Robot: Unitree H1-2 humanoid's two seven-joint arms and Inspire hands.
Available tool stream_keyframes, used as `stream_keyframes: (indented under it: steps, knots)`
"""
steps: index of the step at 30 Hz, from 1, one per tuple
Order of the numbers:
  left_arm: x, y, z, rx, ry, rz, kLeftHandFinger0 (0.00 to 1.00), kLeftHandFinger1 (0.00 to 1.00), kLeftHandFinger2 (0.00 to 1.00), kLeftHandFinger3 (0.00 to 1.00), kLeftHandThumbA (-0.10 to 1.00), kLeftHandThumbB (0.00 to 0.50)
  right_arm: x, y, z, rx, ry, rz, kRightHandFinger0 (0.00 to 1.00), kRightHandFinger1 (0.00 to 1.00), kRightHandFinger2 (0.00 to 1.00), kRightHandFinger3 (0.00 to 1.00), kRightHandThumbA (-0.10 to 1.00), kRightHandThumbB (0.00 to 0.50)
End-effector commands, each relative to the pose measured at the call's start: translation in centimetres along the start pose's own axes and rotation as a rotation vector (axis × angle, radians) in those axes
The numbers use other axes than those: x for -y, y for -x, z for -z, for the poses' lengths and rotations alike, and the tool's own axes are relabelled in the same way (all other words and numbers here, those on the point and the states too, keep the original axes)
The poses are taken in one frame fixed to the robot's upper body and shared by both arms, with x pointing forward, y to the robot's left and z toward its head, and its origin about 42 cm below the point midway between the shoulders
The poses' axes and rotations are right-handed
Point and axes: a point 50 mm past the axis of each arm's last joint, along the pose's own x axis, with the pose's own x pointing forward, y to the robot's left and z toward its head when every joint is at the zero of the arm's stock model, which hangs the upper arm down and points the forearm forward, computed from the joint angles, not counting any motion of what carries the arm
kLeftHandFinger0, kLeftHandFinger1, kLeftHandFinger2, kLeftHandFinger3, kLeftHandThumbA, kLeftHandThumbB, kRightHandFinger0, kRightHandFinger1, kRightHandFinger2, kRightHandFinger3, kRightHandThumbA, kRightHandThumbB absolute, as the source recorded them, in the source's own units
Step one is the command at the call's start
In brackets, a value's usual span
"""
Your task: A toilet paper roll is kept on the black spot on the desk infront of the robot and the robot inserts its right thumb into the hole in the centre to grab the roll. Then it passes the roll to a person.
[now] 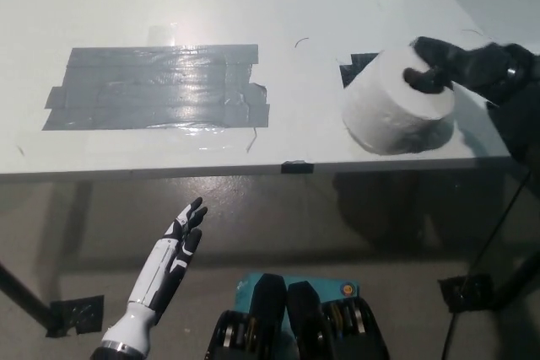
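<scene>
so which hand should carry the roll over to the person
Right. The black right hand already grips the toilet paper roll, thumb in its centre hole, roll tilted on the desk. The white left hand hangs open below the desk edge, far away.

Single view: my head camera, looking steeply down over desk [253, 6] near edge. Desk fills upper half, floor [84, 225] below. Roll [390, 111] near, at right. My left hand [173, 250] low left. No second view.
</scene>
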Motion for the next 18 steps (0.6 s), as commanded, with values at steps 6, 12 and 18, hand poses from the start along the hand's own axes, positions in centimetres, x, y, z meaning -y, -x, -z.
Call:
stream_keyframes:
  steps: [6,12,18]
  knots:
    - [-0.6,-1.4,-1.2,0.057,-0.006,-0.008,1.0,1.0,1.0,1.0,1.0,0.117,-3.0,0.4,5.7,0.251,-1.278,-0.128,0.03,0.55,0.97,1.0,-0.1,0.181]
    - [-0.5,-1.5,-1.4,0.056,0.0,-0.011,1.0,1.0,1.0,1.0,1.0,0.113,-5.9,0.1,7.1,0.312,-1.54,-0.145,0.0,0.38,0.77,1.0,-0.1,0.184]
    - [-0.8,-2.0,-1.7,0.066,-0.004,-0.015,1.0,1.0,1.0,1.0,1.0,0.103,-6.7,-0.2,6.4,0.342,-1.607,-0.138,0.0,0.29,0.65,1.0,-0.1,0.16]
